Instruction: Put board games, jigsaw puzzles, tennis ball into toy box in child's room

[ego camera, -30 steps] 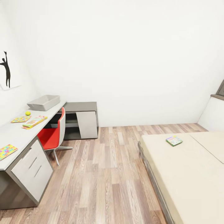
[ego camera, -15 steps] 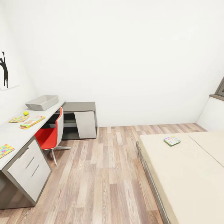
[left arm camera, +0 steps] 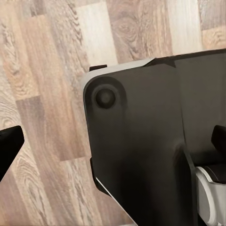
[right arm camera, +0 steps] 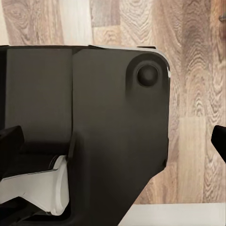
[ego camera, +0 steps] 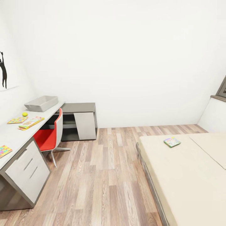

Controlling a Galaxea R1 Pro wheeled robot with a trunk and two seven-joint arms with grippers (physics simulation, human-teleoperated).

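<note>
The toy box (ego camera: 41, 103) is seen at ten o'clock on the table (ego camera: 12, 135), the tennis ball (ego camera: 24, 114) near it; one board game (ego camera: 172, 142) lies on the bed (ego camera: 188, 175). Everything is shifted slightly leftward since earlier, through camera motion. Both grippers' fingers are spread, empty.

— What colours stand out along the wall?
— A light grey desk (ego camera: 14, 135) with white drawers (ego camera: 27, 169) on a dark frame, a pale grey toy box (ego camera: 41, 103), a yellow-green tennis ball (ego camera: 24, 114), and a red chair (ego camera: 48, 136) with a white back.
— And the flat pieces?
— Two jigsaw puzzles, one (ego camera: 17, 120) and another (ego camera: 4, 151), in yellow, pink, blue and green; a board game (ego camera: 31, 122) with yellow edges, green and red.
— The bed (ego camera: 188, 175)?
— Cream, carrying a green-bordered board game (ego camera: 172, 142). Floor (ego camera: 103, 175): brown wood planks. Walls white, with a black silhouette picture (ego camera: 3, 70).
</note>
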